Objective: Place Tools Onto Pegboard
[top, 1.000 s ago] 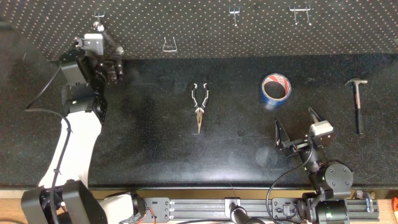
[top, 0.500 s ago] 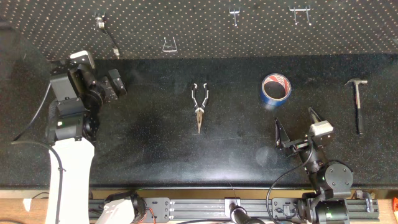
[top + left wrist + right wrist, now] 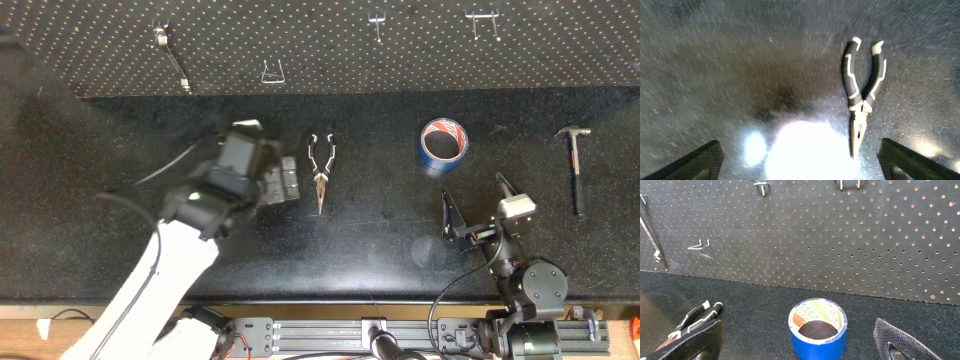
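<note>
Two tools, both spread wide and empty. Nearest the bases, right tool (image 3: 473,195) low over the tabletop (image 3: 380,240), facing the tape (image 3: 443,143). Left tool (image 3: 287,182) just beside the pliers (image 3: 320,172), off to their left. Likely the pliers next. Shift right to bracket both handles, nose toward the bases, handles toward the pegboard (image 3: 330,45). Drop straight, pinch across both handles close to the pivot against splaying, lift level. Farther right, hammer (image 3: 575,168) flat, well apart. Farthest, free hooks (image 3: 377,20), plus one slim item (image 3: 172,55) hung at left. Hang by the handle fork.
</note>
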Action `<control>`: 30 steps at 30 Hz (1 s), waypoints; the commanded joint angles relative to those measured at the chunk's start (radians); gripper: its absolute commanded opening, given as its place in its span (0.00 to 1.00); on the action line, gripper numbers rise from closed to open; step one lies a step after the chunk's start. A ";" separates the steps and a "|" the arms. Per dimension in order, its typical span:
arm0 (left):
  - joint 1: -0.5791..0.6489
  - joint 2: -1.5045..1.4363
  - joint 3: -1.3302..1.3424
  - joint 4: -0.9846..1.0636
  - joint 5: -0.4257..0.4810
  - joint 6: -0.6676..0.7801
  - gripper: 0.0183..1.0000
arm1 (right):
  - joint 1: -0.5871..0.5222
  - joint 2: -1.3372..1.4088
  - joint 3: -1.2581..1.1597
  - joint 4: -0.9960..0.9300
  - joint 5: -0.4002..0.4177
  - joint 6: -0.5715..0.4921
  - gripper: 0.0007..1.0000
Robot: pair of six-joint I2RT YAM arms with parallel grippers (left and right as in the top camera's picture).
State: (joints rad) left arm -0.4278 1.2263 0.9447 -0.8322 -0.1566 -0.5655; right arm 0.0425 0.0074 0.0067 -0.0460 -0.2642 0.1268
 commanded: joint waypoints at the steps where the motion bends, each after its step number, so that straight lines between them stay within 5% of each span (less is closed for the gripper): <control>1: -0.046 0.197 0.113 -0.067 -0.018 -0.153 1.00 | 0.007 -0.006 -0.003 -0.005 0.002 0.011 0.98; 6: -0.050 0.461 0.375 -0.257 0.006 -0.152 1.00 | 0.007 -0.006 -0.003 -0.005 0.002 0.011 0.98; 12: -0.052 0.660 0.584 -0.256 0.170 0.002 1.00 | 0.007 -0.006 -0.003 -0.005 0.002 0.011 0.98; 30: -0.071 0.845 0.591 -0.148 0.112 0.032 1.00 | 0.007 -0.006 -0.003 -0.005 0.002 0.011 0.98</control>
State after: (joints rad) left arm -0.4946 2.0476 1.5208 -1.0035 -0.0223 -0.5488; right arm 0.0425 0.0074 0.0067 -0.0456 -0.2642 0.1268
